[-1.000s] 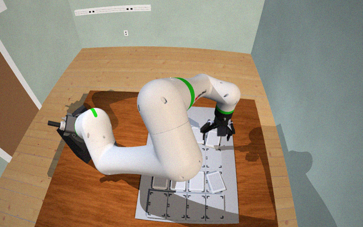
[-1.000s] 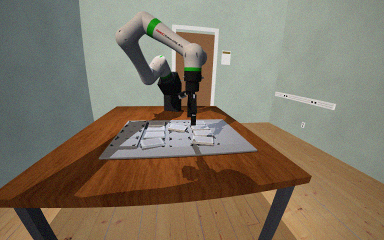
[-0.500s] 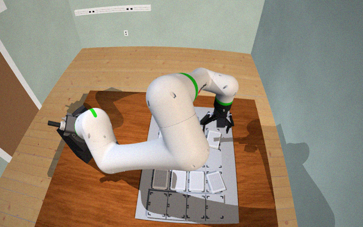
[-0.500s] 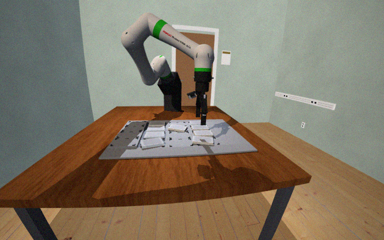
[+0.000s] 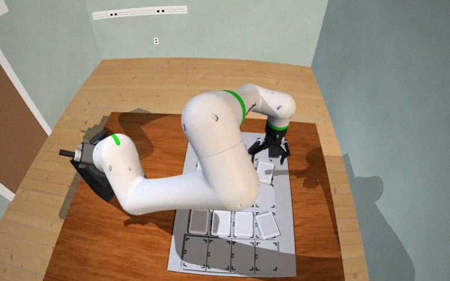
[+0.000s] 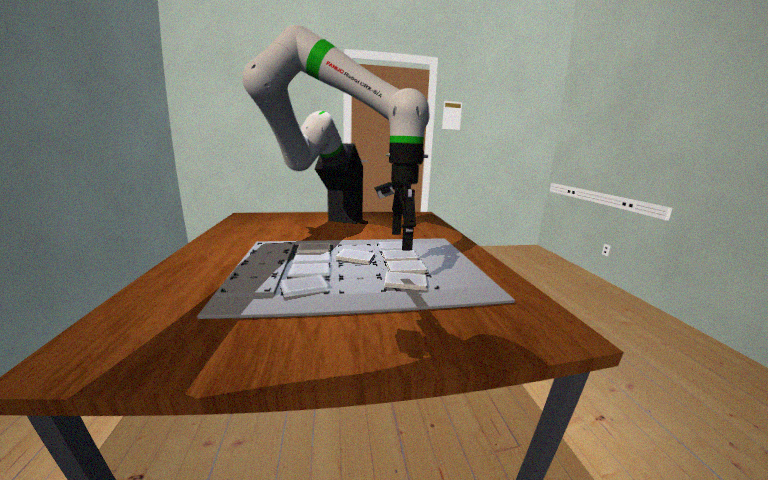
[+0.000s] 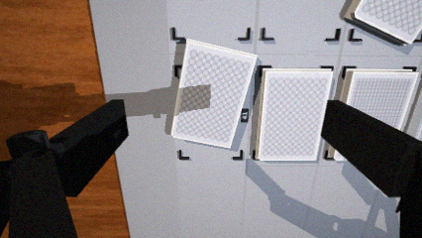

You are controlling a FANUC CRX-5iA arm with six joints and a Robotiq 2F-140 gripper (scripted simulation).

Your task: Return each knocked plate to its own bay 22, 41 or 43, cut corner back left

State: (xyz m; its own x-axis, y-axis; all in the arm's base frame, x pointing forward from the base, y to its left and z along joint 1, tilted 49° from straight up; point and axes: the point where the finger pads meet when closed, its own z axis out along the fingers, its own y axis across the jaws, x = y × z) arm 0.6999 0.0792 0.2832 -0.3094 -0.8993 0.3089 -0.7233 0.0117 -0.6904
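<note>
Tbl (image 5: 159, 244) (image 6: 305, 339) (image 7: 45, 55) under open tool (image 5: 269, 162) (image 6: 402, 240) (image 7: 225, 118)

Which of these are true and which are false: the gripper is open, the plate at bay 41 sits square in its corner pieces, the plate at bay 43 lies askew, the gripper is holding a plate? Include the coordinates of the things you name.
1. The gripper (image 5: 267, 161) (image 6: 402, 240) (image 7: 225, 118) is open. True.
2. The bay 41 plate (image 5: 263, 168) (image 6: 403, 277) (image 7: 218, 74) sits square in its corner pieces. False: it is turned askew.
3. The bay 43 plate (image 5: 268, 225) (image 6: 305, 285) lies askew. True.
4. The gripper is holding a plate. False: it holds nothing.
</note>
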